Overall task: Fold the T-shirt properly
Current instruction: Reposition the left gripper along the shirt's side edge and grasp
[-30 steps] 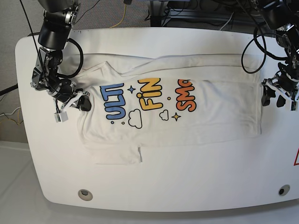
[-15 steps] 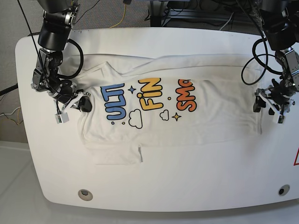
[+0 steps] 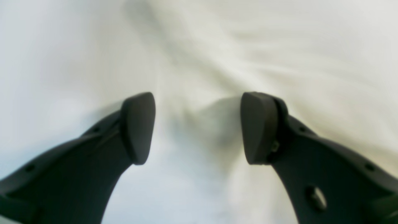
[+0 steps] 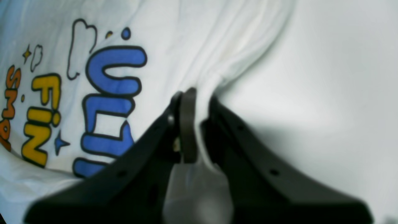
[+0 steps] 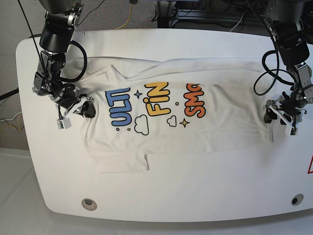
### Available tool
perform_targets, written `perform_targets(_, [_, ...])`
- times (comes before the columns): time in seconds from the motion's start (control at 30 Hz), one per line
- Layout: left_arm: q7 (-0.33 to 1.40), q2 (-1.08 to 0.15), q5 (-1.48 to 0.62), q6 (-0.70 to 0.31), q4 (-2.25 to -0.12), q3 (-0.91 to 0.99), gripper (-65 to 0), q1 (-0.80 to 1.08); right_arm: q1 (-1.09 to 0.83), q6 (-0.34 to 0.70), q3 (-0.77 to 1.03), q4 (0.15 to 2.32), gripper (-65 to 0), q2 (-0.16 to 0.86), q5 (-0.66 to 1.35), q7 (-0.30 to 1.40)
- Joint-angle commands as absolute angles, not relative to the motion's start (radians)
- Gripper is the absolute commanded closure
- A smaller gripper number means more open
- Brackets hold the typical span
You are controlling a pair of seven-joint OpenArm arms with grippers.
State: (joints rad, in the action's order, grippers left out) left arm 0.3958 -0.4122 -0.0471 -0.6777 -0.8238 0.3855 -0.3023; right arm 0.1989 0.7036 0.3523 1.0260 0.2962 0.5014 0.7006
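The white T-shirt lies sideways on the table, its far edge folded over the tops of the blue, yellow and orange letters. My right gripper is at the shirt's left edge in the base view. In the right wrist view that gripper is shut on a pinched ridge of the T-shirt beside the blue letters. My left gripper hovers at the shirt's right edge. The left wrist view shows this gripper open, both fingers apart over blurred white T-shirt cloth, nothing between them.
The white table has rounded corners and two small round holes near its front edge. One sleeve sticks out toward the front. Cables and equipment lie behind the table's far edge.
My left gripper has come down and inward from beyond the shirt's right edge to sit at that edge, jaws a little wider. My right gripper has barely moved and stays shut.
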Motion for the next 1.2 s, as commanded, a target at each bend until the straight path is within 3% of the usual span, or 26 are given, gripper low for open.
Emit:
perform_targets(0.0, [0.364, -0.415, -0.050, -0.684, -0.808, 0.384, -39.9, -0.348, 0.212, 0.698, 0.354, 1.034, -4.3, 0.311, 0.488, 0.703])
perform_targets(0.27, [0.335, -0.377, -0.054, -0.606, -0.752, 0.366, -40.1, -0.367, 0.214, 0.698, 0.352, 1.040, -2.3, 0.311, 0.497, 0.701])
perform_targets(0.67, [0.273, -0.356, -0.087, -0.687, -0.729, 0.305, -43.5, -0.352, 0.213, 0.698, 0.354, 1.043, -3.1, 0.311, 0.492, 0.693])
perform_targets(0.8, [0.287, -0.350, -0.086, -0.693, -0.740, 0.301, -41.3, -0.351, 0.211, 0.698, 0.353, 1.042, -3.1, 0.310, 0.494, 0.699])
perform_targets(1.17, [0.311, -0.359, -0.085, -0.698, -0.753, 0.309, -27.2, -0.347, 0.207, 0.698, 0.349, 1.036, -3.3, 0.310, 0.501, 0.701])
